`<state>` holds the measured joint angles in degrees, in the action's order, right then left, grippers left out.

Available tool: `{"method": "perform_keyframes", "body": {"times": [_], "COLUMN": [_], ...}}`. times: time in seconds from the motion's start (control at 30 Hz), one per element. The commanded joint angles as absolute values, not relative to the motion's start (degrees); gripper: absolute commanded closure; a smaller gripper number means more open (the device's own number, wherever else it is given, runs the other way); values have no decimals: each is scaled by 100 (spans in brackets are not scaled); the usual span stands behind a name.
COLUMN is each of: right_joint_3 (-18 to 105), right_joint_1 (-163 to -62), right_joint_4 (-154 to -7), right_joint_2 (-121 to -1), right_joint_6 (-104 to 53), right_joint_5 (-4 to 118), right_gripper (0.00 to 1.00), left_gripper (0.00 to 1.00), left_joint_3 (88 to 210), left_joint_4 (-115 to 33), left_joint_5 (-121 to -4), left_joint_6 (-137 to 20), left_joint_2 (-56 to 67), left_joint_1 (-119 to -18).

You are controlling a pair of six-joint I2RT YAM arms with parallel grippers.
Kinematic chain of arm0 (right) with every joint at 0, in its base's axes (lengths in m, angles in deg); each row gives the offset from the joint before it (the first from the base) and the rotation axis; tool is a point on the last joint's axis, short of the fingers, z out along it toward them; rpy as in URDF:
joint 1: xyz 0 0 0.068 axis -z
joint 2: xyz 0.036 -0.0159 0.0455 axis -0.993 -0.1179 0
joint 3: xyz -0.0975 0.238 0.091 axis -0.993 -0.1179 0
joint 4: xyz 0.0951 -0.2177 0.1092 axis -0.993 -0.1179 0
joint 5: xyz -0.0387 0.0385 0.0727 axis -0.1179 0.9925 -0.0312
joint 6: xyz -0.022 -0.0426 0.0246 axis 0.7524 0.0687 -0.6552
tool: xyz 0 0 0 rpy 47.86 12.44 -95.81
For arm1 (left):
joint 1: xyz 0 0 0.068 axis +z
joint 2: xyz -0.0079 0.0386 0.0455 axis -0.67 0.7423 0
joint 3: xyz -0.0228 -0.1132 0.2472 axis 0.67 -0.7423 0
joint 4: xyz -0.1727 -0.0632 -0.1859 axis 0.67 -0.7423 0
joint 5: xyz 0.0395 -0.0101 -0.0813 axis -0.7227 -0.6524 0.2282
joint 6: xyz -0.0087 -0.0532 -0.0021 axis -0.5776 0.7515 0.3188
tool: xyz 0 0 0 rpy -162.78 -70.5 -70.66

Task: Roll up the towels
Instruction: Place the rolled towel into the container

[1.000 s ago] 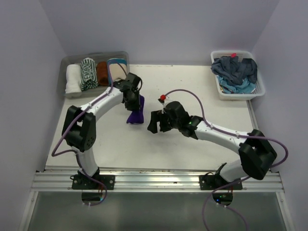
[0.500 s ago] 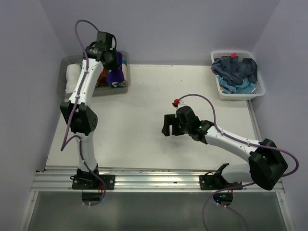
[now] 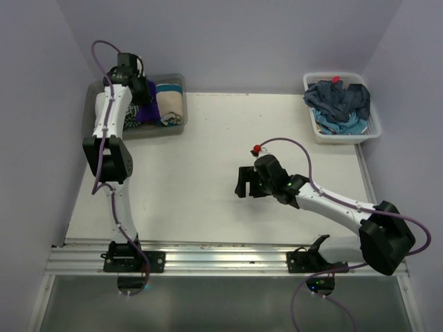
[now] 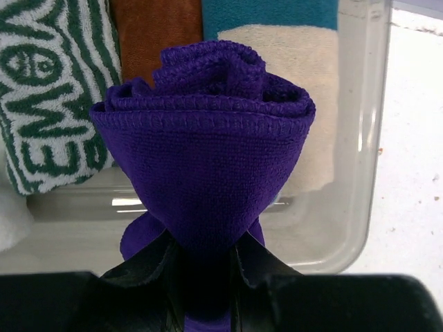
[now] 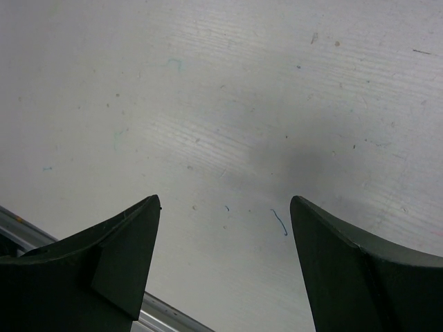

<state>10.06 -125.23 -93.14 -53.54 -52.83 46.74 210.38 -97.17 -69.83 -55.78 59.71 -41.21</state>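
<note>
L gripper (image 4: 204, 259) clamping purple towel roll (image 4: 208, 152), holding it over tub (image 4: 356, 173), above rolled towels (image 4: 62, 90) | R gripper (image 5: 225, 235) hovering wide open, gripping nothing, over table (image 5: 242, 83)

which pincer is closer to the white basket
Right. The right pincer is mid-table, left of the basket; the left pincer is over the tub at the far-left corner.

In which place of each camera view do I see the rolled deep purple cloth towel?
Top external: purple towel upper left, in the left gripper at the clear plastic tub.
Left wrist: centre, pinched by that gripper.
Right wrist: not in it.
Landmark: the cream-and-teal towel in the tub.
</note>
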Motion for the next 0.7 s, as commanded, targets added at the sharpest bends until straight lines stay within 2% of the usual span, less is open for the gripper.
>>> {"method": "perform_keyframes", "body": {"times": [0.0, 0.3, 0.67], "right_joint_3": [926, 882, 1163], "right_joint_1": [-12524, -12524, -12533], "right_joint_4": [-9406, -9362, -9221], "right_joint_2": [-5225, -5366, -5708], "right_joint_6": [-5471, -5612, -5498], "right_joint_5": [4518, 4535, 4693], "right_gripper": [20, 20, 20], "left_gripper": [89, 90, 90], "left_joint_3": [21160, 21477, 20933], "left_joint_4": [-9181, -8977, -8802], "left_joint_5": [-6650, -6298, -6254], "left_joint_6": [-5787, -5848, -5857], "left_joint_2": [6196, 6856, 6558], "left_joint_1": [-3873, -3662, -3671]}}
